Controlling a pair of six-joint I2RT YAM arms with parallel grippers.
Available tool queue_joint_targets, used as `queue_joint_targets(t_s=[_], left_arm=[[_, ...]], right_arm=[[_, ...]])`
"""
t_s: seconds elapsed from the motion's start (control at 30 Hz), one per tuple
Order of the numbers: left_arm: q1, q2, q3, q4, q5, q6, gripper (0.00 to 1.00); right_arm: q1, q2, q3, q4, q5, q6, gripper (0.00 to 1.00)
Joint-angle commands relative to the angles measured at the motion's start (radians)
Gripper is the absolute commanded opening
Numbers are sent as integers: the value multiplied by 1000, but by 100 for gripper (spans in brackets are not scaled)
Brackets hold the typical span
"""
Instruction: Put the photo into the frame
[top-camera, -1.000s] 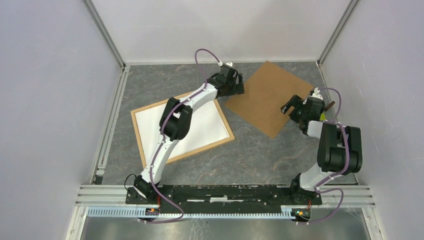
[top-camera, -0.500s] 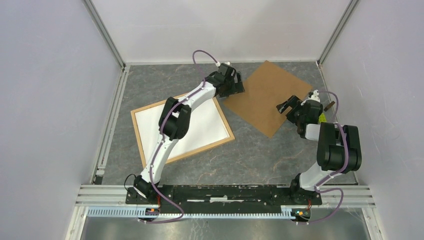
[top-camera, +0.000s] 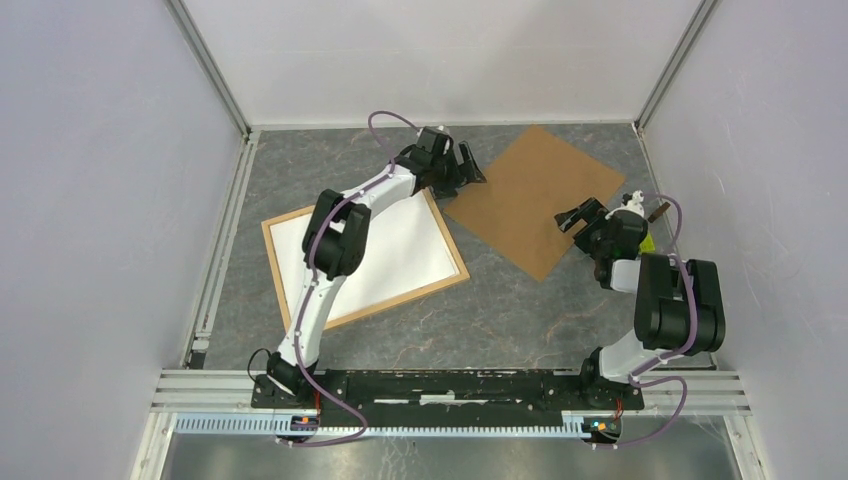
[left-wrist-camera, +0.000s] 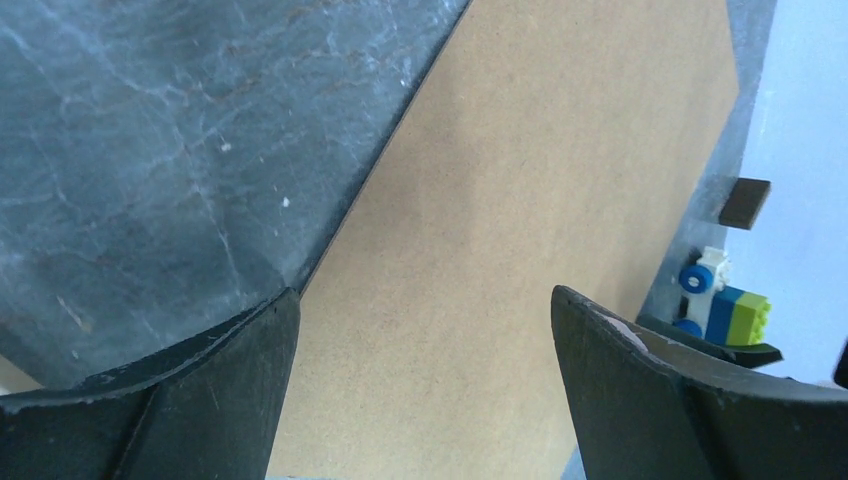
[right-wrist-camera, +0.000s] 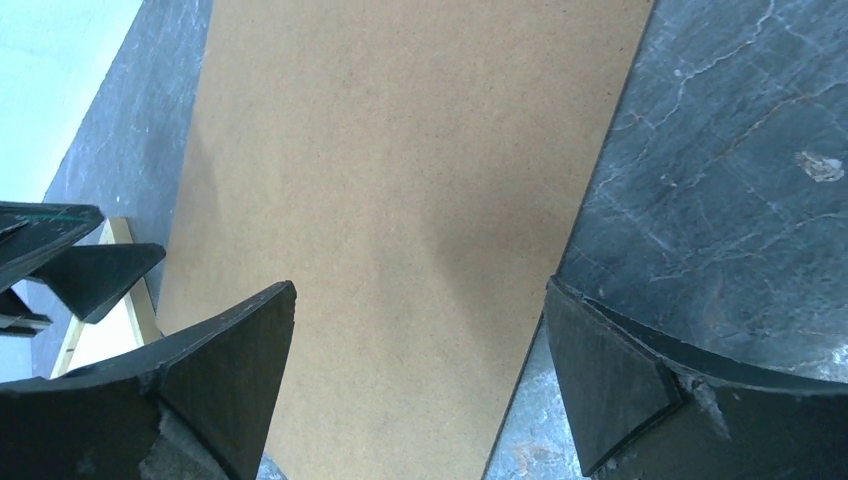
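The frame (top-camera: 380, 303) of light wood lies flat at the left, with a white sheet (top-camera: 360, 255) inside it. The sunflower photo does not show in any view. A plain brown backing board (top-camera: 530, 195) lies right of the frame. My left gripper (top-camera: 462, 165) is open and empty over the board's left edge, with the board (left-wrist-camera: 520, 200) between its fingers. My right gripper (top-camera: 580, 215) is open and empty over the board's right edge, seen in its wrist view (right-wrist-camera: 400, 180). The frame's corner (right-wrist-camera: 128, 292) shows at that view's left.
A small blue, white and green brick toy (left-wrist-camera: 725, 305) and a small dark brown block (left-wrist-camera: 745, 203) sit by the right wall, behind my right gripper. Walls and metal rails close in the grey stone-pattern table (top-camera: 500, 310).
My left gripper has turned at the board's left corner. My right gripper has shifted slightly left. The board has slid a little to the left.
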Motion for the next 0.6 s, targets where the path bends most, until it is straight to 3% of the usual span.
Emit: queue_joint_targets(t_s=[0.0,0.3,0.57], left_arm=[[-82,-160,-31,132,231,-144,97],[-107,-225,-77,134,194,-140,97],[-59,-132,168,-202,-85,264,100]], right_arm=[[33,-31,-4,30,-161,65,98],[33,-59,-14,12,-155,57,98],[72,-169,93,-311,127,-182,98]])
